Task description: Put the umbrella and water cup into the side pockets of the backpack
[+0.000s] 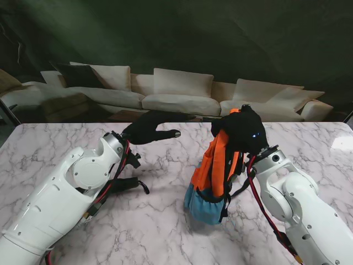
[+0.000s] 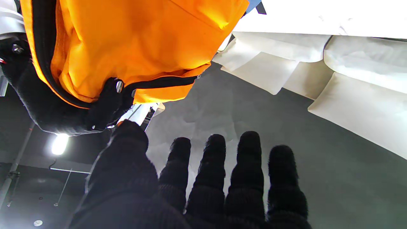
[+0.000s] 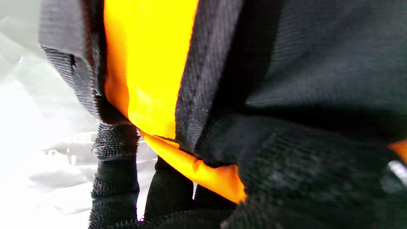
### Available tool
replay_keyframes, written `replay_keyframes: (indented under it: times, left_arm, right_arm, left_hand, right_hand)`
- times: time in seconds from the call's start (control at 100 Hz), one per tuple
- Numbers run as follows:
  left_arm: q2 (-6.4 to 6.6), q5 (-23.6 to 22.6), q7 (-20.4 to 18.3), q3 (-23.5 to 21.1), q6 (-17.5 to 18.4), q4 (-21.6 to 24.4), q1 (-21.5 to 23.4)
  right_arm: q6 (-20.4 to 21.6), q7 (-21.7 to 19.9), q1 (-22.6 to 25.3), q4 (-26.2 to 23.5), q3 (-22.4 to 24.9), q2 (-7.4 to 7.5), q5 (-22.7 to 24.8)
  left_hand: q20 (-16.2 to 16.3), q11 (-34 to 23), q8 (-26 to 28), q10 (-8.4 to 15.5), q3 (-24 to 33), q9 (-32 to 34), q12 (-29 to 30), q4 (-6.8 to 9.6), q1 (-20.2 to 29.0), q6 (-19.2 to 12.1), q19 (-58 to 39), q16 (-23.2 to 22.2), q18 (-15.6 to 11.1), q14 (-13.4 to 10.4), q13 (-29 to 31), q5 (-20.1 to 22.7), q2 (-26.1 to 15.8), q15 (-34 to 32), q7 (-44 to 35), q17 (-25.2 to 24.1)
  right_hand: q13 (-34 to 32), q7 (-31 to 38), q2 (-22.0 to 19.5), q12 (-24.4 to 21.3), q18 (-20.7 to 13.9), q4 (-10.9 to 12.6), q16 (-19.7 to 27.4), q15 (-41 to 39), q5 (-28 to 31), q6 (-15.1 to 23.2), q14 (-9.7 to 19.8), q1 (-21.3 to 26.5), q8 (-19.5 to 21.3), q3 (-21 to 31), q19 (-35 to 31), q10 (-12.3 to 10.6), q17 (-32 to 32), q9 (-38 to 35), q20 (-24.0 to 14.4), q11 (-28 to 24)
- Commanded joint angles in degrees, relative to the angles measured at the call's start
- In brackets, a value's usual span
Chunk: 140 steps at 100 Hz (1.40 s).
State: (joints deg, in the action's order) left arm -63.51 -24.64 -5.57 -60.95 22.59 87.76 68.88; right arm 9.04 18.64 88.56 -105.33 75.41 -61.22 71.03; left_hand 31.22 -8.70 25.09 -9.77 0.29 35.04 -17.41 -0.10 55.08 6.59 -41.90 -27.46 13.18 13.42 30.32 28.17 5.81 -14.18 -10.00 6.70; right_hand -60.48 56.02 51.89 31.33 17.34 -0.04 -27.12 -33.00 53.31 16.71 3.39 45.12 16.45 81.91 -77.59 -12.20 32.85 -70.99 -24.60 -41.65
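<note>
Left robot hand (image 1: pixel 148 130): we're near the centre of the scene, raised off the tabletop (image 1: pixel 49 149), fingers spread and straight, nothing in it. In the left wrist view the fingertips (image 2: pixel 215 143) point at open air beside the orange cloth.

Umbrella and water cup: we cannot find either in any view; they may be hidden or already stowed, and we cannot tell which.

Backpack (image 1: pixel 216 165): orange with a blue base, standing upright at the centre of the tabletop, about three o'clock from the left robot hand, its base resting on the marble.

Side pocket (image 1: pixel 205 207): the blue pouch at six o'clock on the backpack, facing us; what it holds we cannot make out.

Right robot hand (image 1: pixel 244 131): clamped over the top of the backpack at twelve o'clock on it, fingers wrapped in orange and black fabric in the right wrist view, holding it upright.

Step in hand: we judge the backpack is being steadied while the free hand is between pockets and items.

Next move: we'd say the free hand needs an item, then a straight entry into a pocket mouth.

Room: wide bare marble from seven to ten o'clock; the far tabletop edge lies close behind both hands.
</note>
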Motion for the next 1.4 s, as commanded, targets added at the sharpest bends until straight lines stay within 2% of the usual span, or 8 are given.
replay_keyframes:
  times: [0.0, 0.21, 0.3, 0.51, 0.65, 0.8, 0.84, 1.39]
  left_arm:
    - [0.11, 0.2, -0.6, -0.1, 0.2, -0.3, 0.1]
    - [-0.02, 0.3, -0.1, -0.6, 0.5, -0.2, 0.3]
    - [-0.11, 0.7, 0.2, -0.5, 0.7, -0.4, 0.3]
    - [-0.24, 1.5, 0.4, -0.4, 1.4, -0.6, 0.3]
    - [-0.04, 7.2, -2.5, -0.8, 0.4, 1.6, 2.1]
    - [0.47, 6.5, -3.7, -1.0, 0.9, 2.9, 3.1]
    - [0.58, 6.8, -4.2, -1.1, 0.7, 3.4, 3.7]
    - [0.5, 4.4, -3.1, 1.4, -2.7, 6.7, 6.5]
  right_arm:
    - [-0.2, -1.1, 0.1, -0.9, -0.2, 0.01, 0.2]
    - [-3.3, -1.5, 0.4, -3.1, -0.3, -0.05, 1.7]
    - [-4.8, -0.3, 0.2, -3.5, -0.7, -0.12, 2.7]
    - [-9.4, 1.6, -0.5, -3.7, -2.6, 0.0, 6.4]
    - [-12.2, 1.0, -2.5, -2.2, -4.9, 0.13, 7.9]
    - [-14.2, 1.5, -5.2, 0.9, -7.2, 0.1, 8.0]
    - [-14.9, 1.6, -5.8, 1.6, -7.8, 0.04, 7.9]
    - [-21.4, 3.3, -13.2, 8.7, -14.8, -0.76, 5.9]
  left_hand:
    - [-0.5, 0.6, 0.8, -0.3, -1.7, 1.3, -0.7, -0.41, -1.6, 0.4, -0.9, -0.3, 0.7, 0.1, 0.7, 1.6, -2.5, -0.5, 0.2, 0.0]
    - [-0.6, 0.6, 0.9, -0.4, -1.8, 1.4, -0.8, -0.45, -1.9, 0.6, -0.9, -0.4, 0.7, 0.2, 0.7, 1.8, -2.8, -0.5, 0.2, -0.1]
    - [-0.6, 0.7, 0.9, -0.6, -1.9, 1.2, -0.8, -0.51, -2.4, 0.8, -1.0, -0.4, 0.7, 0.4, 0.5, 1.7, -3.1, -0.5, 0.3, -0.1]
    - [-0.6, 1.1, 0.7, -1.2, -2.3, 0.8, -0.6, -0.77, -4.6, 2.0, -0.8, -0.4, 0.8, 0.6, 0.2, 1.5, -3.7, -0.4, 0.6, -0.3]
    - [-1.5, 3.9, -0.9, -4.5, -2.8, -3.0, 1.1, -1.36, -10.7, 6.7, 1.0, 0.5, 1.2, 2.2, -2.6, -0.7, -4.2, 1.1, 3.0, -1.3]
    - [-2.3, 6.7, -2.9, -7.8, -2.6, -8.3, 3.7, -1.69, -16.7, 11.1, 2.5, 1.3, 1.3, 3.6, -4.9, -5.3, -3.5, 1.7, 5.7, -1.5]
    - [-2.5, 7.2, -3.4, -8.5, -2.8, -9.8, 4.1, -1.77, -17.3, 12.1, 3.0, 1.5, 1.3, 3.9, -5.6, -6.7, -3.1, 1.9, 6.4, -1.8]
    - [-3.9, 8.5, -6.7, -12.2, -2.6, -18.3, 7.6, -1.74, -22.1, 17.6, 5.8, 3.8, 1.8, 5.7, -11.5, -14.6, 4.8, 2.9, 8.8, -3.9]
  right_hand:
    - [-15.0, 0.7, -15.3, 6.1, -2.0, -9.8, -6.3, -20.0, -1.0, -5.9, -4.2, -12.0, -2.8, -26.7, -2.8, 8.2, 4.0, -11.5, -1.4, -15.0]
    - [-15.1, 1.9, -15.4, 10.9, -1.1, -10.6, -9.3, -37.2, 8.7, -10.8, -3.6, -17.5, -3.8, -30.3, -6.7, 7.2, 8.7, -12.4, -0.2, -32.8]
    - [-15.0, -3.1, -19.3, 10.6, -1.0, -5.2, -9.2, -40.6, 18.8, -11.6, -3.8, -22.7, 11.6, -31.3, -7.7, 8.4, 9.5, -12.3, 0.7, -37.1]
    - [-15.0, 2.0, -22.1, 10.3, 0.1, -4.5, -9.4, -41.9, 21.8, -11.4, -5.1, -25.0, 16.8, -36.2, -7.9, 10.2, 9.4, -12.3, 0.5, -39.2]
    - [-15.0, 0.6, -22.6, 9.6, 0.0, -4.5, -8.9, -41.0, 21.4, -11.0, -4.8, -24.8, 15.7, -38.0, -7.7, 9.8, 9.1, -12.3, 0.5, -38.1]
    - [-15.0, -5.1, -21.6, 7.5, -0.9, -4.1, -7.1, -37.0, 18.1, -10.8, -4.3, -21.7, 14.1, -36.2, -6.7, 8.6, 7.9, -12.3, 0.7, -33.8]
    - [-15.0, -5.2, -21.0, 7.1, -1.0, -5.5, -6.9, -36.3, 16.7, -10.6, -4.1, -20.9, 10.8, -35.2, -6.4, 8.2, 7.7, -12.3, 0.6, -33.1]
    - [-15.0, -3.7, -21.2, 4.7, -1.7, -6.7, -4.6, -31.0, 12.9, -10.4, -4.2, -18.3, 6.4, -36.7, -5.1, 8.1, 5.7, -12.4, 0.6, -28.5]
